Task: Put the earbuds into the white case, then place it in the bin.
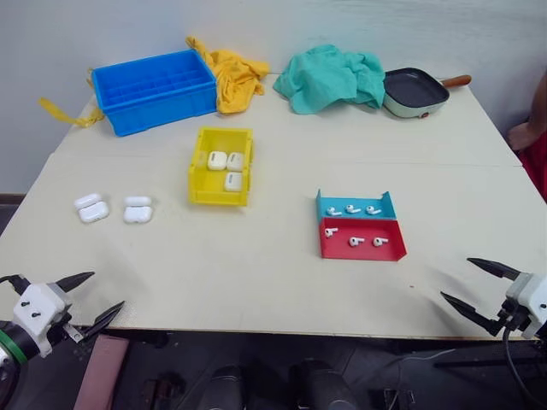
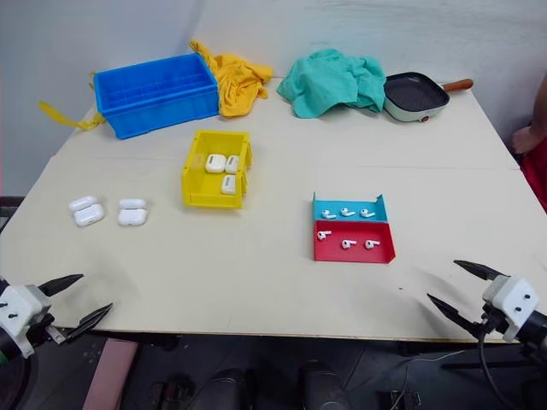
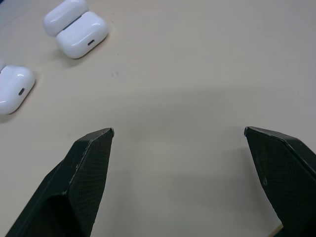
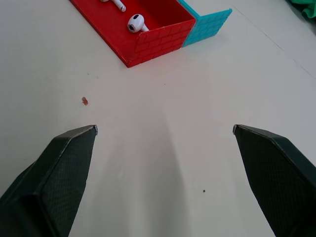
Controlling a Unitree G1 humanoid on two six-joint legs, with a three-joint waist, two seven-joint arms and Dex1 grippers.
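Three earbuds [image 1: 353,209] lie in a teal tray [image 1: 355,197] and three more in the red tray [image 1: 366,253] joined to its front, right of the table's middle. Two white cases [image 1: 92,207] [image 1: 138,210] rest on the table at the left, each showing two rounded halves side by side. The yellow bin [image 1: 218,196] stands left of centre with three white cases inside. My left gripper [image 1: 107,290] hangs open at the front left edge, short of the cases [image 3: 81,33]. My right gripper [image 1: 455,277] is open at the front right, short of the red tray [image 4: 153,39].
Along the back of the table are a blue crate [image 1: 154,90], a yellow cloth [image 1: 235,77], a teal cloth [image 1: 333,79] and a pan [image 1: 414,91]. Part of a person [image 1: 534,128] shows at the right edge.
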